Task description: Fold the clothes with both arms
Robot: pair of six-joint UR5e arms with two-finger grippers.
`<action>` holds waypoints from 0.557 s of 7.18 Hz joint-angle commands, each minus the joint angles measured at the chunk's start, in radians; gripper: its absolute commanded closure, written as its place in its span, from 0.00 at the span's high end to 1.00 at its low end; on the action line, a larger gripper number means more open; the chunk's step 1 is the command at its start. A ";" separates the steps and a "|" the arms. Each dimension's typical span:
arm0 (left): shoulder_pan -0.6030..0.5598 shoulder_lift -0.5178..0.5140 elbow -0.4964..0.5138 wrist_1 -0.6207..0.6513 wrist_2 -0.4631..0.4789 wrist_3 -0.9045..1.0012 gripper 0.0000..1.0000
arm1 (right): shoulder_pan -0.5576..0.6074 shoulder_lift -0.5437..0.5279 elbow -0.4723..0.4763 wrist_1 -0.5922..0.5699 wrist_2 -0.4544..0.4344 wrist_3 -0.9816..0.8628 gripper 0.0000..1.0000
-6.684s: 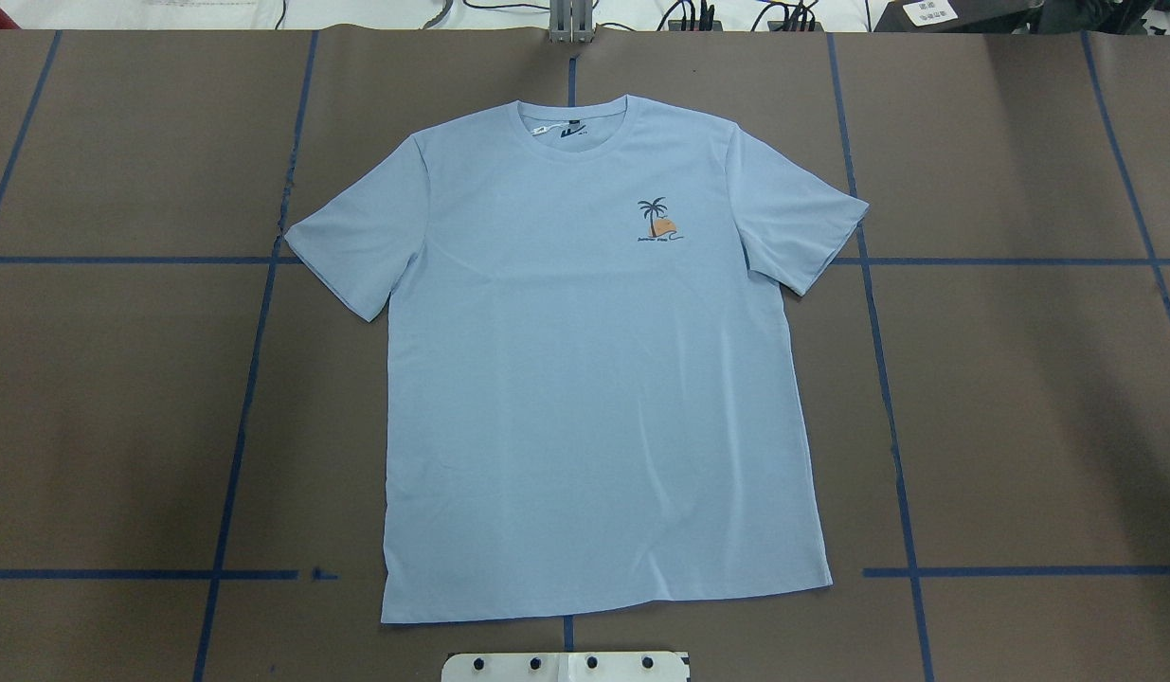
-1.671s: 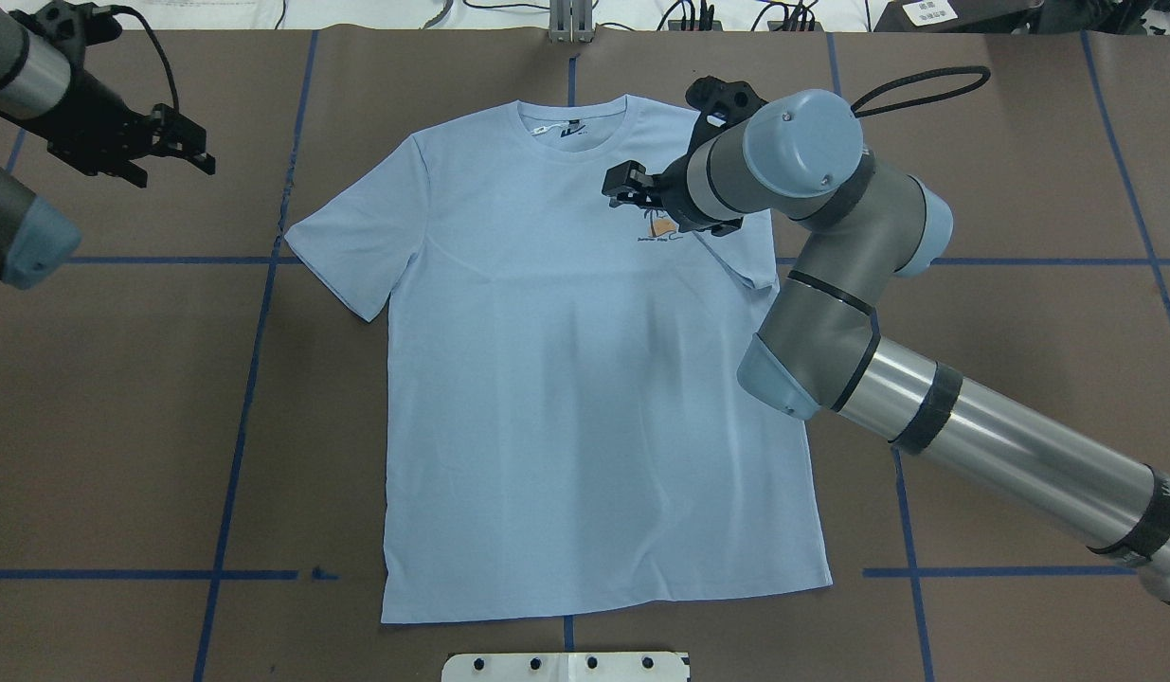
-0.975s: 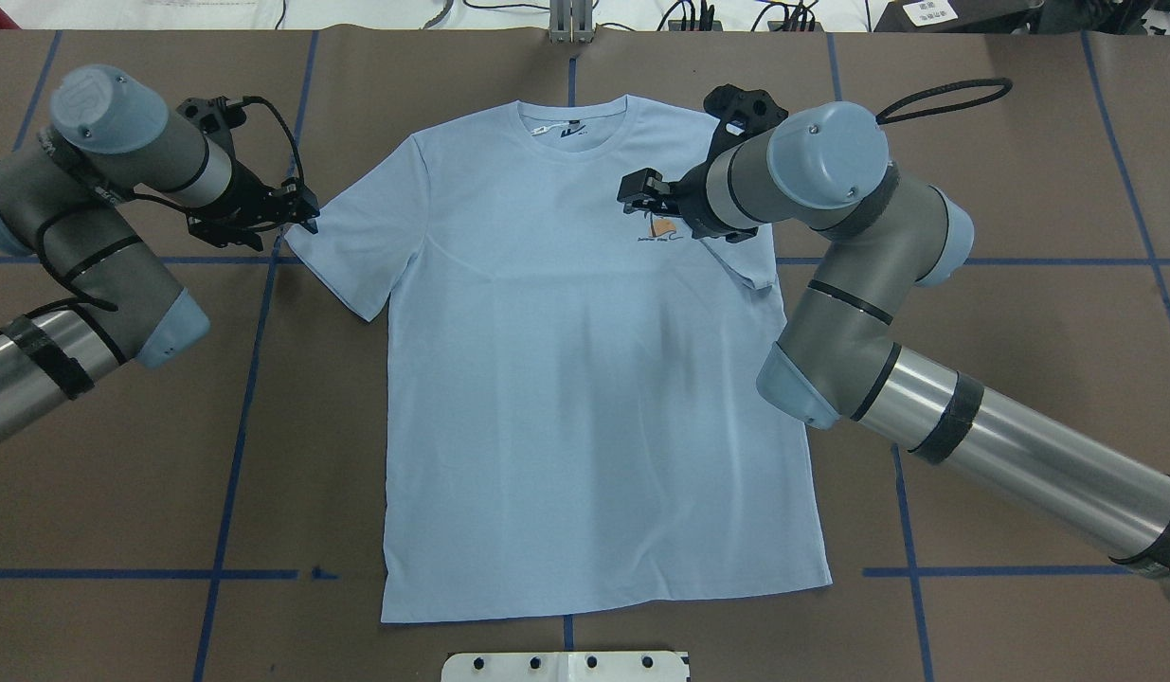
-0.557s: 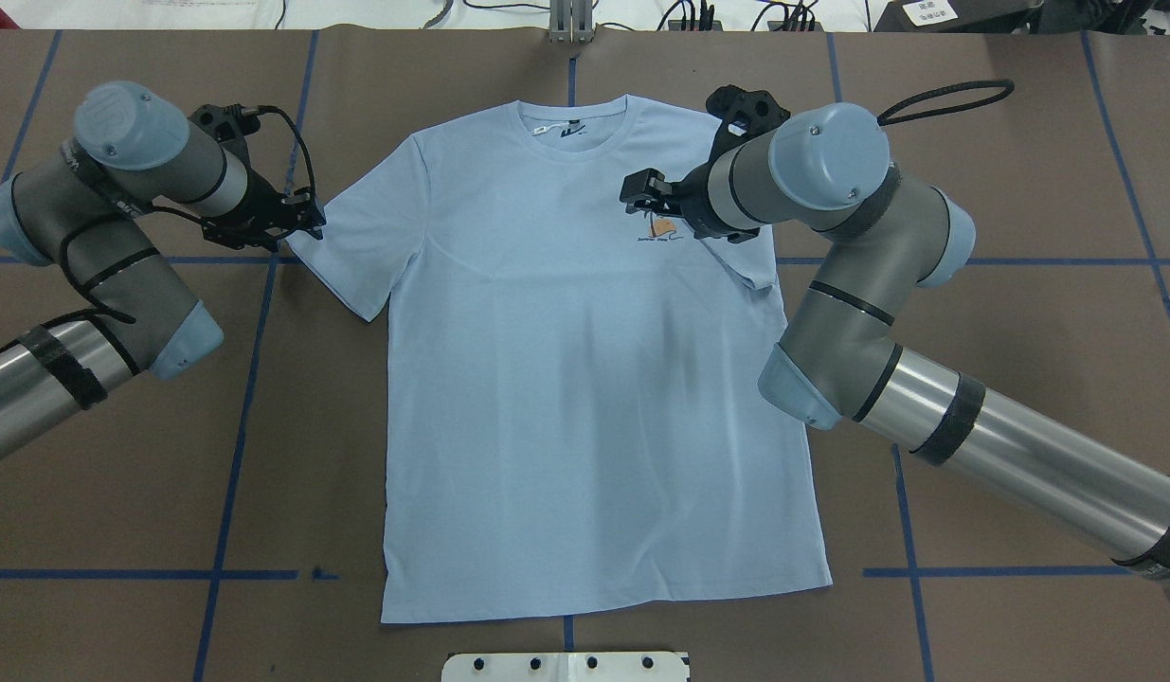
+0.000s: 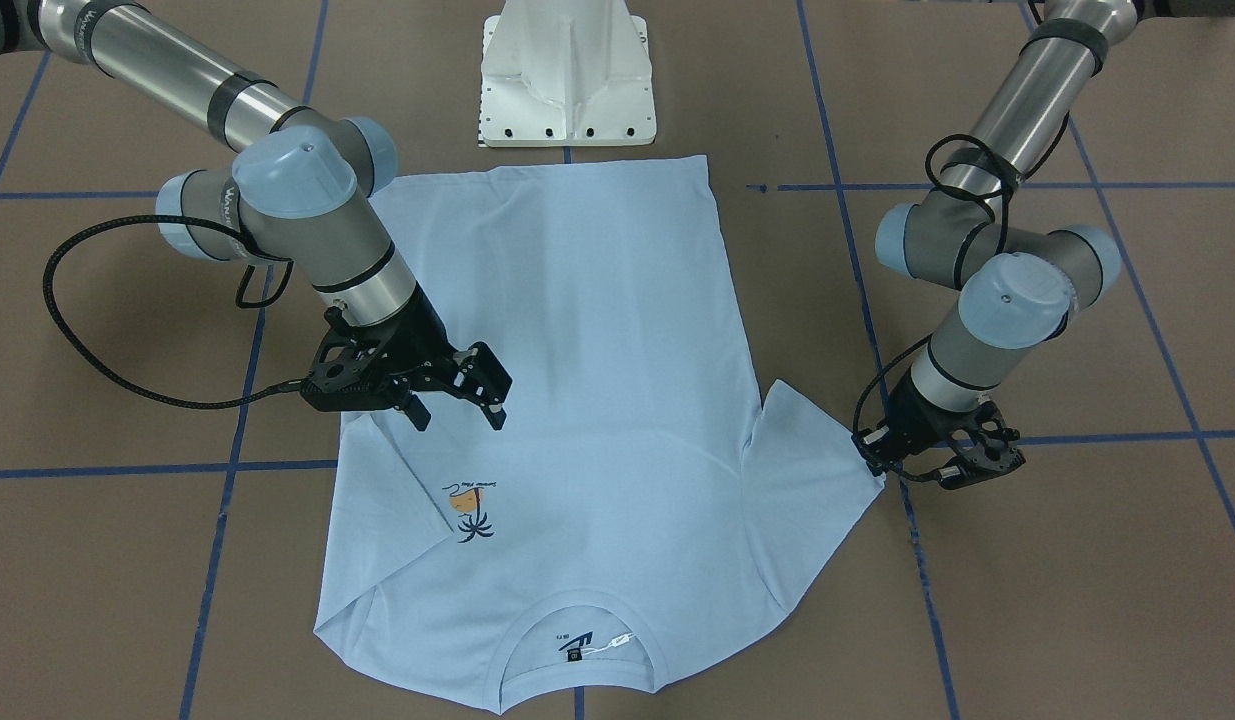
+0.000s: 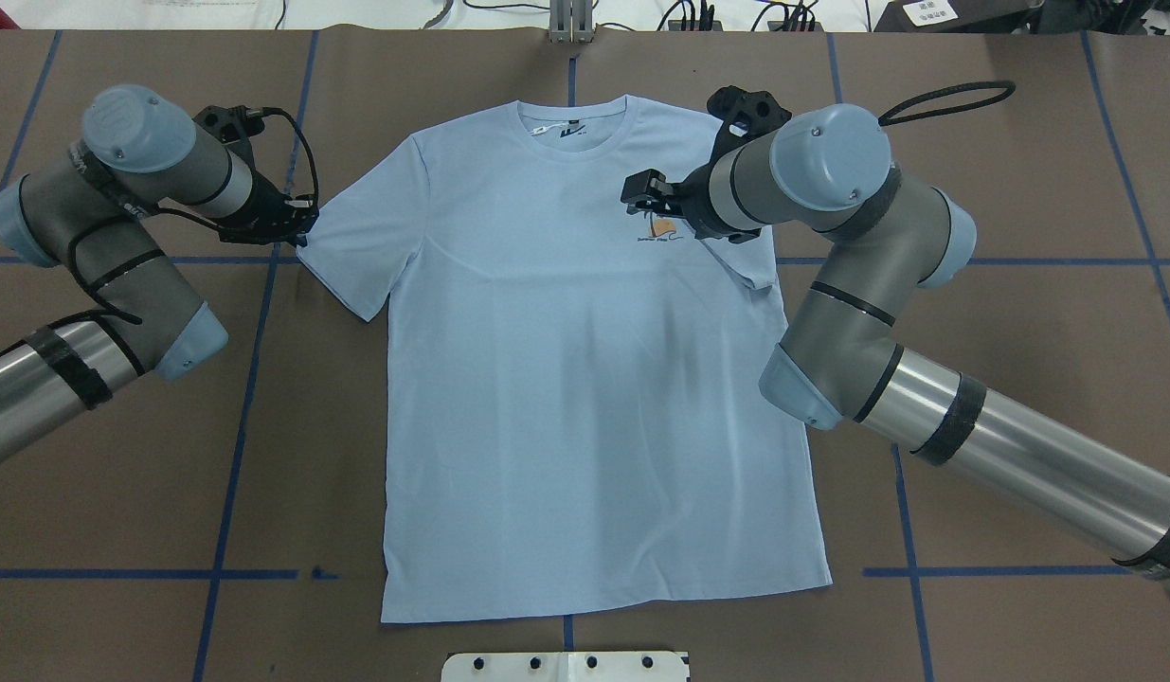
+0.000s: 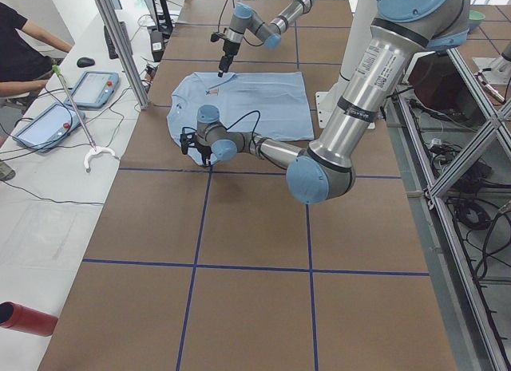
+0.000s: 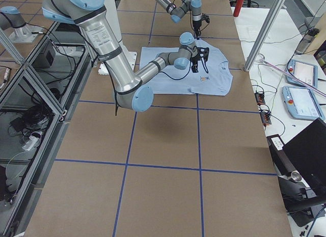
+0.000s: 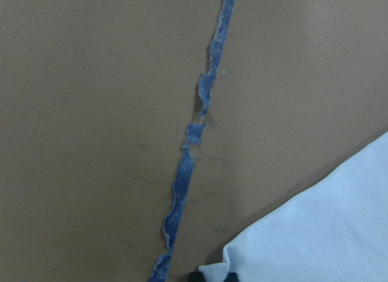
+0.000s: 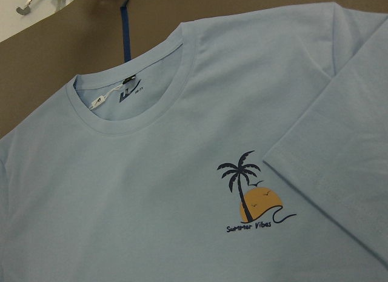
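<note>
Left end effector (image 6: 305, 224): sitting low at the outer tip of the spread sleeve (image 6: 352, 251) and touching its edge; I cannot tell whether it is pinching the cloth.
Right end effector (image 5: 457, 412): hovering over the chest with its jaws standing wide apart, carrying nothing.
T-shirt (image 6: 585, 398): lying flat, print side up, collar (image 6: 573, 133) pointing away from the robot; the other sleeve (image 10: 339, 167) is lying folded inward, just beside the palm print (image 10: 251, 194).
Worktop (image 6: 1020, 170): brown, blue-taped, carrying the shirt.

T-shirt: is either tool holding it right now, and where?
Right tool is open above the T-shirt, holding nothing. Left tool sits at the sleeve corner on its side; whether it's clamped cannot be told.
</note>
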 commanded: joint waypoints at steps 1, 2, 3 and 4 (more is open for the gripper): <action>-0.001 -0.033 -0.024 0.008 -0.009 0.003 0.00 | 0.001 -0.018 0.022 0.000 0.000 -0.002 1.00; 0.000 -0.058 -0.073 0.015 -0.012 -0.013 0.00 | 0.001 -0.029 0.037 0.000 0.003 -0.002 1.00; 0.019 -0.076 -0.120 0.043 -0.021 -0.093 0.00 | 0.001 -0.029 0.039 0.000 0.003 -0.003 1.00; 0.045 -0.113 -0.102 0.051 -0.025 -0.113 0.00 | 0.004 -0.030 0.039 -0.002 0.003 -0.003 1.00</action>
